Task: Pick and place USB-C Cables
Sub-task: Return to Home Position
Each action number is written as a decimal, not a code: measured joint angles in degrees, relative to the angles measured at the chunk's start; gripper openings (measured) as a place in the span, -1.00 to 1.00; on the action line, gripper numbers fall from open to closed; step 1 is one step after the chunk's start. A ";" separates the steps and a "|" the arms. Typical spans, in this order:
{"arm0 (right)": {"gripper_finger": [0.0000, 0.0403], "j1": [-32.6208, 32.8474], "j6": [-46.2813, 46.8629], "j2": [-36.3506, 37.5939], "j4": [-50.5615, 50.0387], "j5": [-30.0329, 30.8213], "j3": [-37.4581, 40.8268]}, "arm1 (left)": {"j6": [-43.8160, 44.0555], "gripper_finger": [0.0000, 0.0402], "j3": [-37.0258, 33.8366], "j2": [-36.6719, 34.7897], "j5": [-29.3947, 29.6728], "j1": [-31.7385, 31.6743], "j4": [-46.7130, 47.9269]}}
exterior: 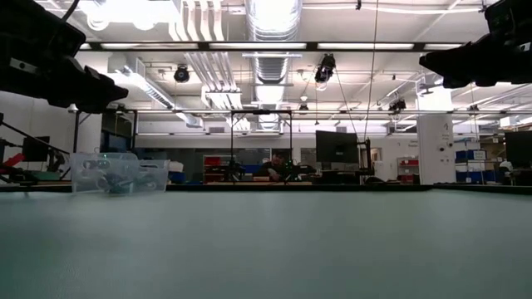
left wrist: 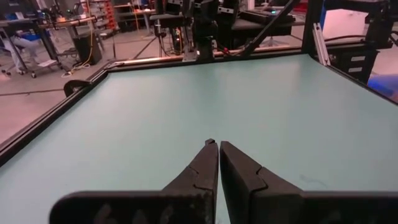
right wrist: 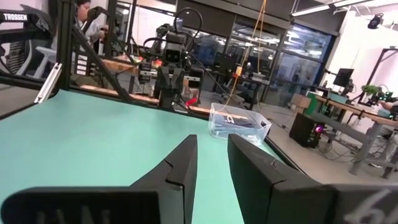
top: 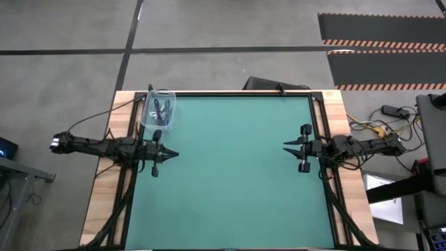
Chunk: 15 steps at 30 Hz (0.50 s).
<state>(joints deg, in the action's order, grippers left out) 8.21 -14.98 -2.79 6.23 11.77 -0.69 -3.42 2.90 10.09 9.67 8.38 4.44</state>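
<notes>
Inspecting the table finds the USB-C Cables point(top: 160, 108) lying inside the transparent bin point(top: 145, 108), which stands at the far left corner of the green mat point(top: 230, 181). Dark strands and some paler material show through the walls, but the count of bundles cannot be confirmed from any view. No cable is visible on the open mat. The left gripper point(top: 174, 154) hangs over the left side of the mat, just on the near side of the bin, with its jaws closed tip to tip and nothing between them. The right gripper point(top: 285, 147) hangs over the right side, well apart from the bin, with its jaws parted and empty. The main hazard, in my judgement, is the left arm's closeness to the bin. A swing toward the far side while retracting could clip the rim, push the light container off the corner of the mat or tip it, and spill the cables. A second concern is that a cable end may lie over the rim. The views do not settle this, and such an end could catch on a passing finger. The right arm poses little risk where it hangs.
</notes>
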 joint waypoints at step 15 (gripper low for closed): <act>-0.66 0.00 -0.04 0.00 -0.01 0.00 0.02 | -0.02 -1.00 -0.33 0.84 0.06 0.00 -1.41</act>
<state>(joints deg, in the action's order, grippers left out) 8.21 -15.03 -2.79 6.22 11.77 -0.67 -3.44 2.57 10.93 9.73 8.38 3.03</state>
